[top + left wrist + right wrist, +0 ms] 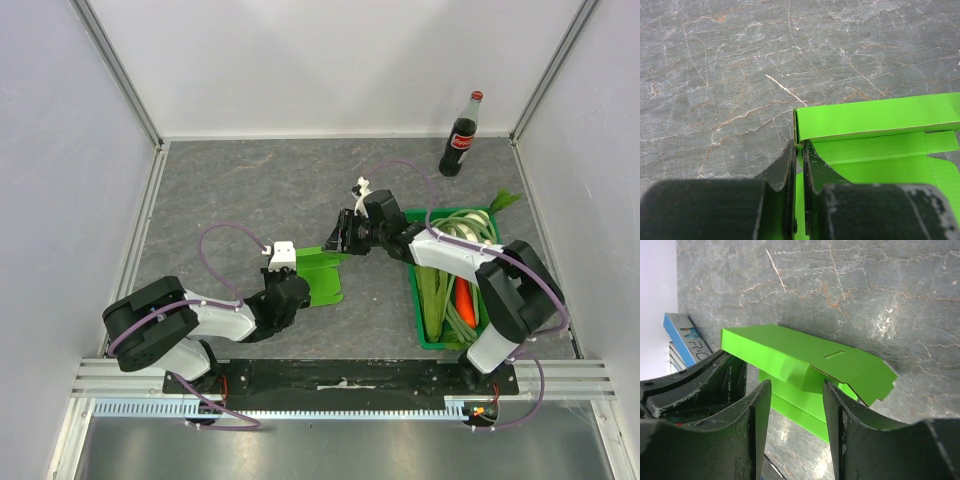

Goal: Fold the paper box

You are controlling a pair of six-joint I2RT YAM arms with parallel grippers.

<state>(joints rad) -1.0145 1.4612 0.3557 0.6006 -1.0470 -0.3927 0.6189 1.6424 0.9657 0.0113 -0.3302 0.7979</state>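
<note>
The lime-green paper box (327,276) lies partly folded on the grey table between the two arms. My left gripper (302,284) is at the box's far-left corner. In the left wrist view the left gripper (800,146) is shut on a thin upright edge of the paper box (875,119), at the corner where a flap is folded over. My right gripper (345,238) is at the box's far-right edge. In the right wrist view the right gripper (796,390) stands open, with a raised, creased flap of the paper box (790,355) just past its fingertips.
A green crate (414,300) of vegetables, with a carrot (464,297), stands to the right under the right arm. A cola bottle (460,137) is at the back right. A blue-edged block (687,336) shows at the left of the right wrist view. White walls enclose the table.
</note>
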